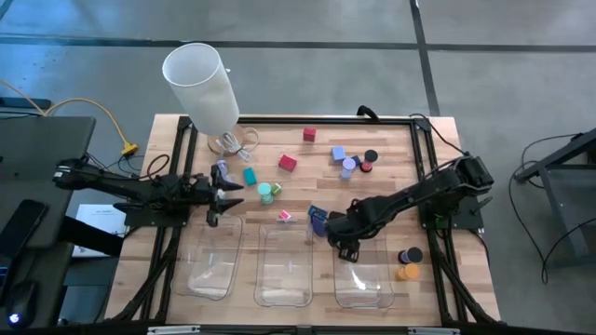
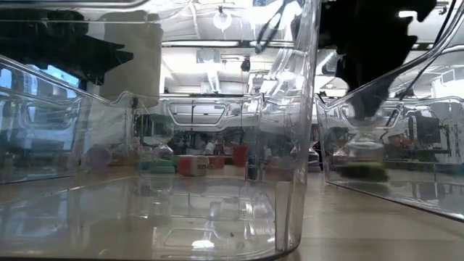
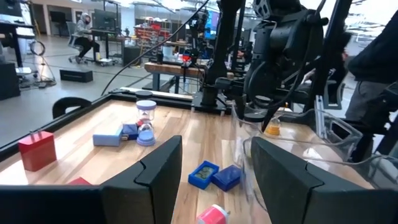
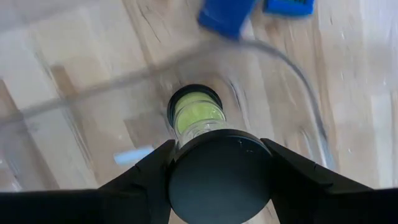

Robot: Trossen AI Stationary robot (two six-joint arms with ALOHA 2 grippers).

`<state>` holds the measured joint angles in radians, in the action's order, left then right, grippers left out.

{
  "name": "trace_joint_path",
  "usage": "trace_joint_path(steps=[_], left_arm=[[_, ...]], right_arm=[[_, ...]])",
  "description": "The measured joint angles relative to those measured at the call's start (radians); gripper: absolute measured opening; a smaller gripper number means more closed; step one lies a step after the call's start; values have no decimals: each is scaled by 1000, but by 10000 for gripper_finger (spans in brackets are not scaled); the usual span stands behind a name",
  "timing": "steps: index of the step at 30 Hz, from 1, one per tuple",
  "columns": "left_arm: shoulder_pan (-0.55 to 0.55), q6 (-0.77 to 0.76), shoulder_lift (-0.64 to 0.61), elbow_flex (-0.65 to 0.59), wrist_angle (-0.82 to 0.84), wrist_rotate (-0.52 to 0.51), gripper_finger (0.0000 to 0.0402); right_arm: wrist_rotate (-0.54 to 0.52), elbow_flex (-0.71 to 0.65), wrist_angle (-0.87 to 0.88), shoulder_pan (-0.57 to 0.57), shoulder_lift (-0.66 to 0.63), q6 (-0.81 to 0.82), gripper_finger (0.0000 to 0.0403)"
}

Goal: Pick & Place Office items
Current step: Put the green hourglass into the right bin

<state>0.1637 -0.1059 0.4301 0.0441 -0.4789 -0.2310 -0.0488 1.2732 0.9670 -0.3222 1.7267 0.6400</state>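
Hanging over the right-hand clear tray (image 1: 361, 274), lower right of the high view, the right gripper (image 4: 219, 163) was seen clamped on a black-capped hourglass timer (image 4: 198, 115). Its long axis was held upright, green end downward. The left gripper (image 1: 216, 196) was parked released, empty, at centre left.

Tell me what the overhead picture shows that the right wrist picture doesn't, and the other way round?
Only the high view shows the white cylinder, the red cubes, all three trays and the left gripper over the table. Only the right wrist view shows a clear item with black ends and green filling between the right gripper's fingers, over a tray. Both show the blue blocks and the right gripper.
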Motion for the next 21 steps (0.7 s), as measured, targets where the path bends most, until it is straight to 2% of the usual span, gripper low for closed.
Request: trace_joint_path(steps=[21], left_arm=[[51,-23,0,0,1,-1,187]], right_arm=[[-20,4,15,1,27,10,200]])
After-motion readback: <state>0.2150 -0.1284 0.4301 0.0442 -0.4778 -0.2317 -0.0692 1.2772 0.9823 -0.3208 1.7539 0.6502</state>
